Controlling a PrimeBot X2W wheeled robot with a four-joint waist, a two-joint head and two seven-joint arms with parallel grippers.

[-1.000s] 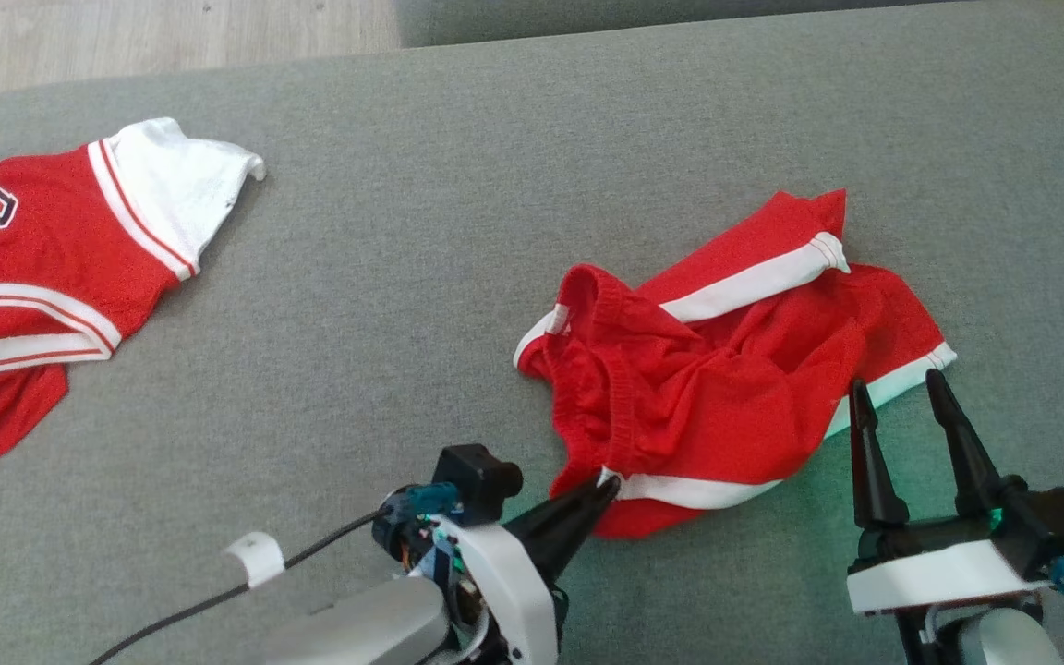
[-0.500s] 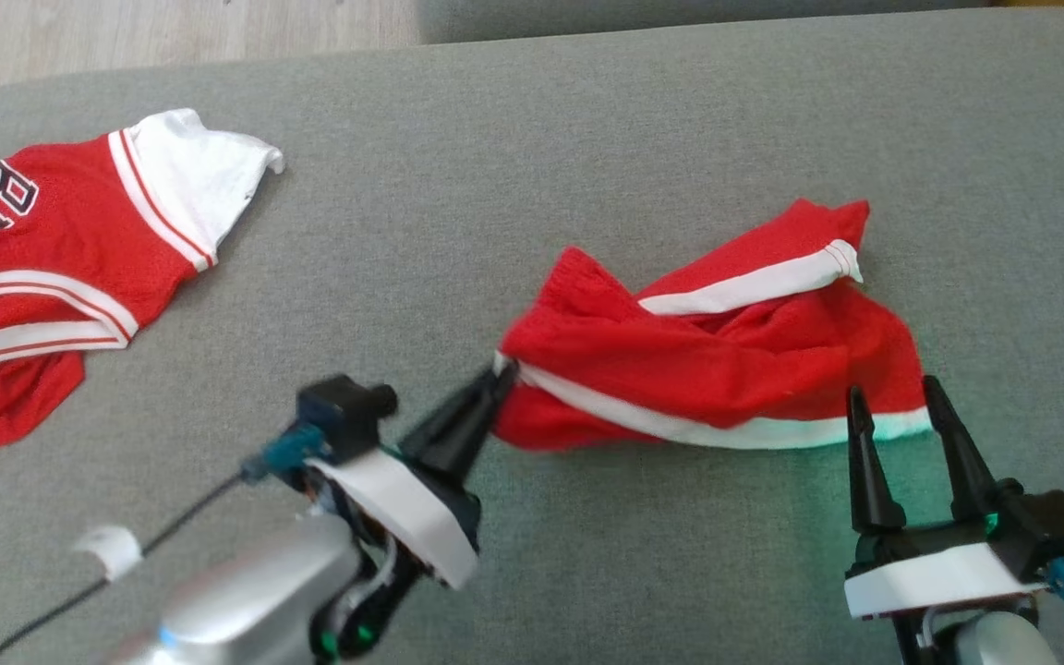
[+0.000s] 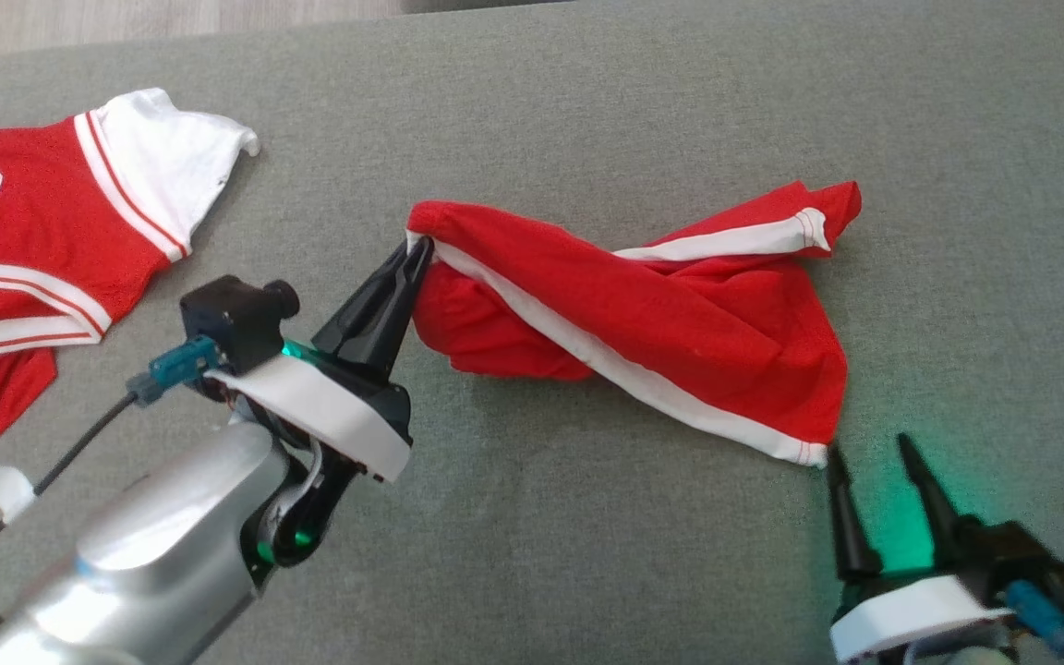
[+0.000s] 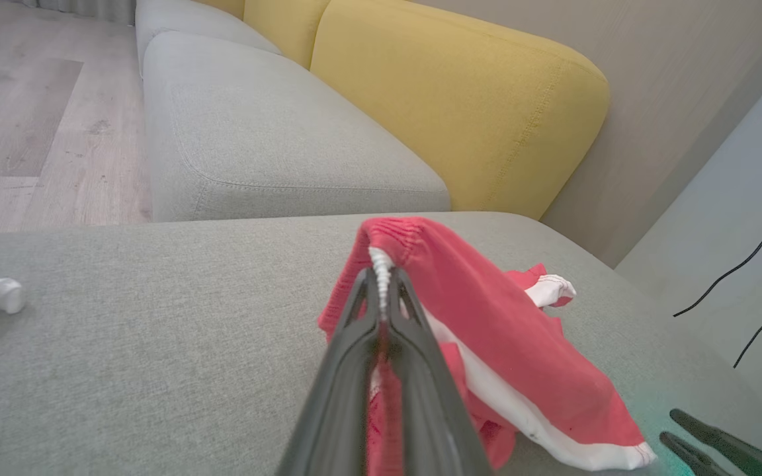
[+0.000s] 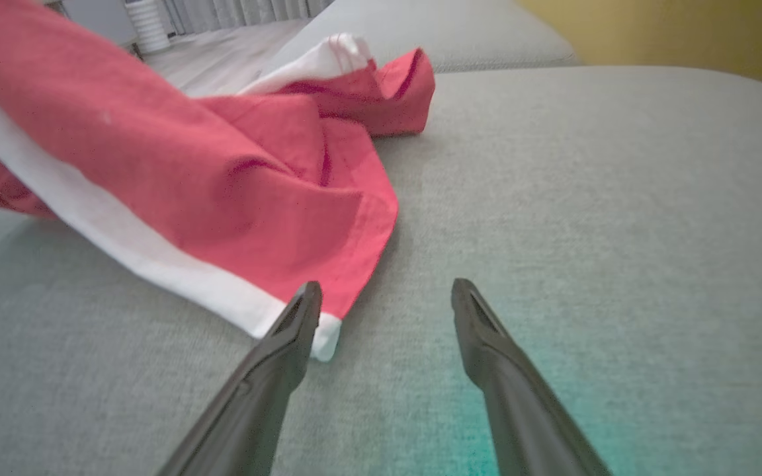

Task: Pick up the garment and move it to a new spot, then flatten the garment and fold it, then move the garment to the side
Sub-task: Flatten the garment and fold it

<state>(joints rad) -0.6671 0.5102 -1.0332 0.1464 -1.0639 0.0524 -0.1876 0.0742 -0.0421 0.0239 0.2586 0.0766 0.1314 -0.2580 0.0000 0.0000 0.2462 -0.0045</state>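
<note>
The garment [image 3: 680,323] is a pair of red shorts with white side stripes, stretched across the grey cushion [image 3: 587,111]. My left gripper [image 3: 419,247] is shut on its waistband edge and holds that end lifted, as the left wrist view shows at the garment [image 4: 473,311] pinched by the left gripper [image 4: 381,274]. The far leg end rests on the cushion. My right gripper [image 3: 869,445] stands open just below the garment's lower right hem corner. In the right wrist view the right gripper [image 5: 384,294] is empty and its left fingertip [image 5: 305,304] sits beside the white hem of the garment [image 5: 222,178].
A red and white jersey [image 3: 42,240] lies at the cushion's left edge. Wooden floor [image 3: 126,18] shows beyond the cushion's far left corner. A grey sofa seat [image 4: 268,132] with a yellow backrest [image 4: 460,99] stands behind.
My left gripper has lifted the waistband and carried it up and to the left, stretching the crumpled shorts out. The right gripper stays open and now shows lower in the head view, which has shifted.
</note>
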